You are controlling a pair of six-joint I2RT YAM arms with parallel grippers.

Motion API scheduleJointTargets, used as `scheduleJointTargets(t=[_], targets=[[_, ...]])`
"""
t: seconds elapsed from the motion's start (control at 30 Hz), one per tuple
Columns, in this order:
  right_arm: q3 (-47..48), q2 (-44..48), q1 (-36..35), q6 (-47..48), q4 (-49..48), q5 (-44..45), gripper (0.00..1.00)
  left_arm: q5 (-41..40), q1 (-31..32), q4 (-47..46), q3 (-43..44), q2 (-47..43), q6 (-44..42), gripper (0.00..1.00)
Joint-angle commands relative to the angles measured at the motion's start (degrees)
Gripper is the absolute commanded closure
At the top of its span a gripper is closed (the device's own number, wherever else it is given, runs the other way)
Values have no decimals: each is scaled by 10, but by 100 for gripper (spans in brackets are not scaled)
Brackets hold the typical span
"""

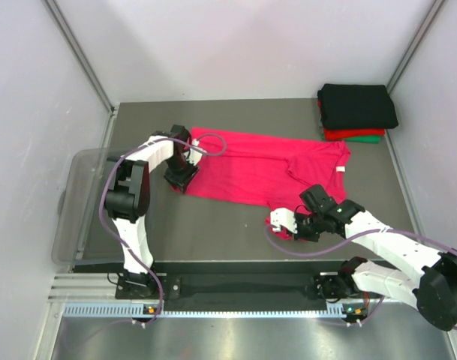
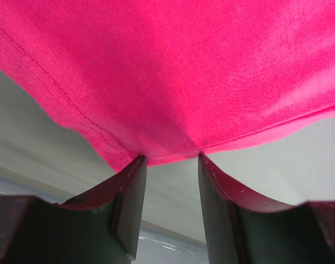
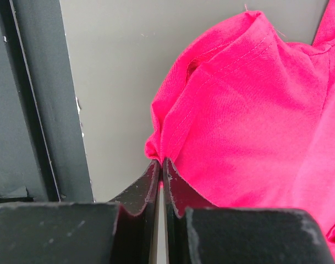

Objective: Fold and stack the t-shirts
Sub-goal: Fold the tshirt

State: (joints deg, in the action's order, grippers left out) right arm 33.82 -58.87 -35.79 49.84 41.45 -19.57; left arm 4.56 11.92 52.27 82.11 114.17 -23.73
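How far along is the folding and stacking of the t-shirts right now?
Done: the folded black cloth t-shirt, red t-shirt and green t-shirt sit stacked at the far right corner of the table. In hand: the magenta-pink cloth t-shirt lies partly spread; the right gripper is shut on a bunched edge, the left gripper open at its hem. Left: folding it and adding it to the stack.

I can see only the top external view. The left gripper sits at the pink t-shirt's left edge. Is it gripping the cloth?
Observer: No. The left wrist view shows the left gripper open. The hem of the pink t-shirt lies at its fingertips, not between them.
Operator: And the right one, at the shirt's near edge?
Observer: The right wrist view shows the right gripper shut. A bunched, stitched fold of the shirt meets its tips and looks pinched.
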Motion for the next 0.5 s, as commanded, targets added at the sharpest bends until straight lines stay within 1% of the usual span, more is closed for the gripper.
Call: scheduleJointTargets(t=[0.0, 0.23, 0.37, 0.4, 0.47], targets=[[17, 11, 6, -2, 0, -15, 98, -18, 4, -31, -7, -7, -3, 53], [17, 10, 8, -1, 1, -15, 98, -29, 16, -17, 5, -52, -5, 53], [17, 10, 9, -2, -1, -14, 98, -41, 16, -16, 7, -49, -14, 53], [16, 10, 9, -1, -1, -14, 98, -61, 16, -17, 6, -48, -15, 53], [16, 10, 12, -1, -1, -13, 98, -67, 16, -20, 2, -44, -18, 52]])
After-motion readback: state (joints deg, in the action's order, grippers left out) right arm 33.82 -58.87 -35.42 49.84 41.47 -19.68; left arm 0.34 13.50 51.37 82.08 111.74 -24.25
